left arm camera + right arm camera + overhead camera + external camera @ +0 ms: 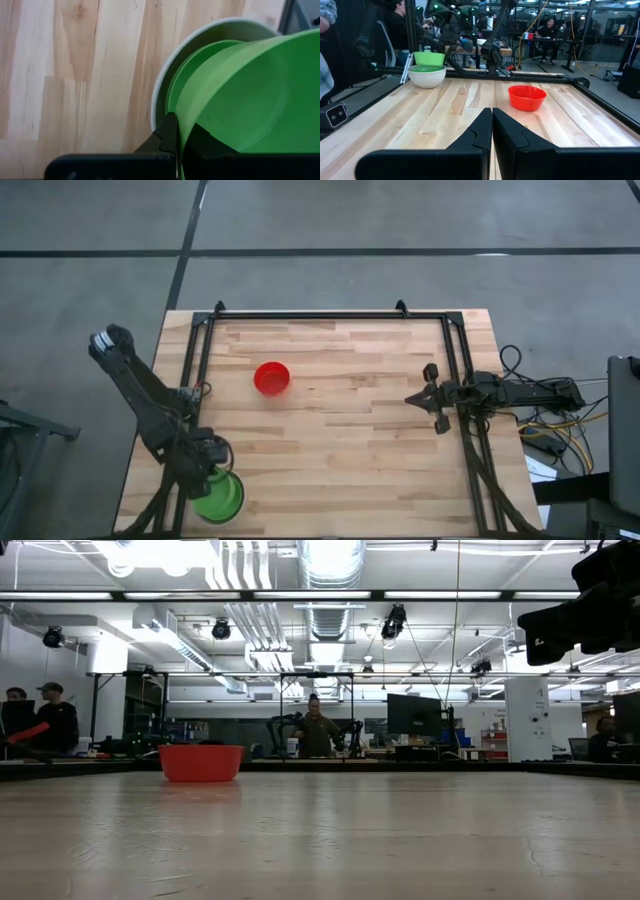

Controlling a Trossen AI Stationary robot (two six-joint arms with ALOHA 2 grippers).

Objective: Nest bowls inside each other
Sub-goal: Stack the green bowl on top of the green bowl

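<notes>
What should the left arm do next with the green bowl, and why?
Probably lower it a little, then release. The left gripper is shut on the green bowl, held tilted above the stack in the whitish bowl, so it is not yet seated.

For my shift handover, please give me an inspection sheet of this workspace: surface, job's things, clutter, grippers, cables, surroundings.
Surface: wooden table, black frame around it.
Job's things: red bowl alone, mid-table; white bowl at the near left corner with a green bowl nested inside; another green bowl held tilted above them.
Clutter: nothing seen.
Grippers: left gripper over the stack, jaws shut on the tilted green bowl's rim; right gripper at the right edge, jaws shut, empty.
Cables: bundle off the table, right side.
Surroundings: workshop with people at desks beyond the table.
</notes>
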